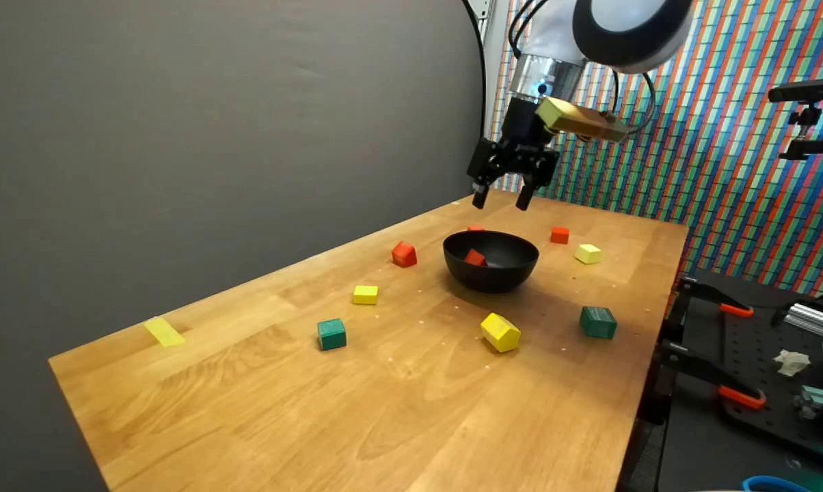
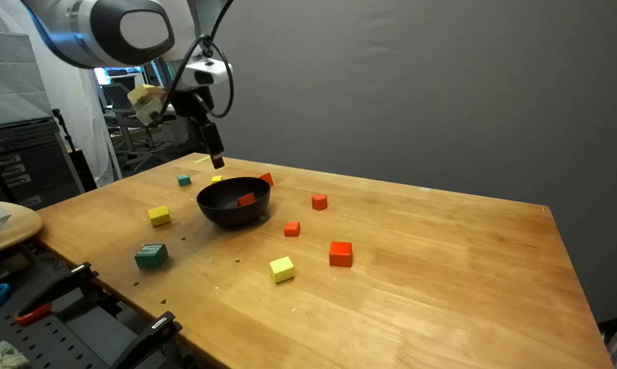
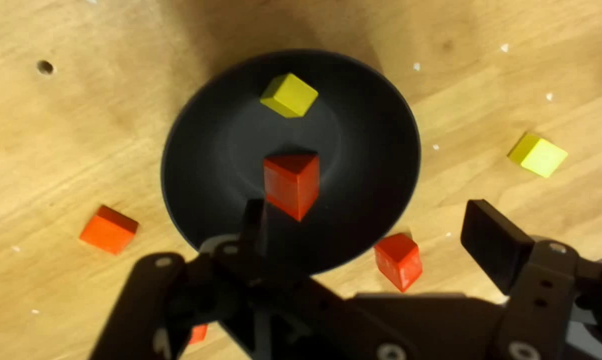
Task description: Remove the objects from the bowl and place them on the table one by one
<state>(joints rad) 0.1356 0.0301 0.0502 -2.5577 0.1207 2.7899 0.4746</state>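
The black bowl stands on the wooden table. The wrist view shows a red block and a yellow block inside the bowl. In both exterior views the red block shows in the bowl; the yellow one is hidden by its wall. My gripper is open and empty, above the bowl. In the wrist view the fingers are wide apart, one over the bowl's edge, one over the table. A red block lies beside the bowl between them.
Around the bowl lie several loose blocks: green, yellow and red. A flat yellow tape strip is at a table corner. Black clamps grip a side edge.
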